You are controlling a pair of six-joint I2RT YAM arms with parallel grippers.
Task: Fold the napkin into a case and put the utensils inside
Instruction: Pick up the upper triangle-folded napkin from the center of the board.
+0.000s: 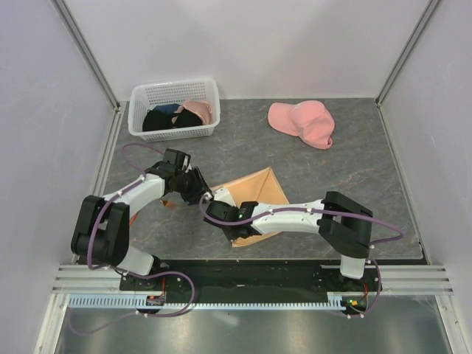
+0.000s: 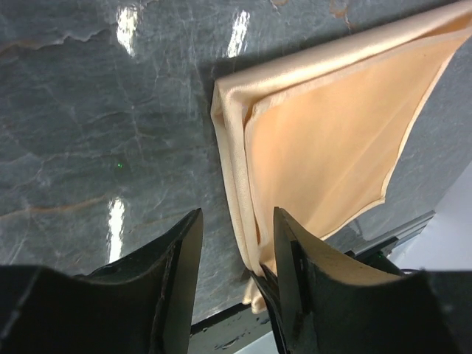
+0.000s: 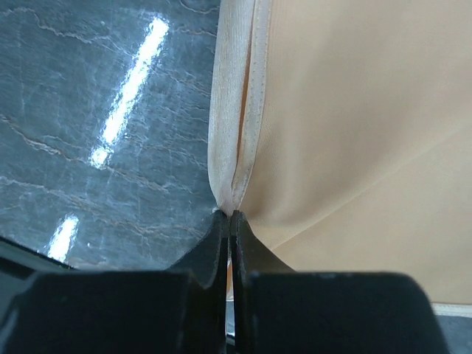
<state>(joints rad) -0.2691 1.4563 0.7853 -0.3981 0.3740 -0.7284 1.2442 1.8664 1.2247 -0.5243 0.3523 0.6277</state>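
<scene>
"Your right gripper [image 3: 230, 218] is pinched tight on the napkin [image 3: 354, 110]. It has the folded edge, on the napkin's 9 o'clock side in the top view."

"And my left gripper?"

"Your left gripper [image 2: 236, 221] has its jaws partly apart, and nothing is in them. The grey table [image 2: 110, 133] and the napkin's folded edge show in the gap. It hangs just beside that same folded edge, a little toward 10 o'clock."

"Where does the napkin lie?"

"It lies flat in the middle of the table, close to your two arms."

"How far along am I?"

"I think you are in the folding part. One layer lies on top of another, so a fold is made. It does not look like a case yet, because I see no pocket to slide things into. You need more folds. The utensils are not inside. I cannot find them in any view, and your left arm may be hiding them. Putting them in is all left to do."

"What is in the basket?"

"The basket [image 1: 175, 133] sits at 11 o'clock on the table. It holds dark and pink clothes [image 1: 166, 118]. The cap [image 1: 302, 122] lies on the bare table at 1 o'clock, well apart from the napkin."
</scene>
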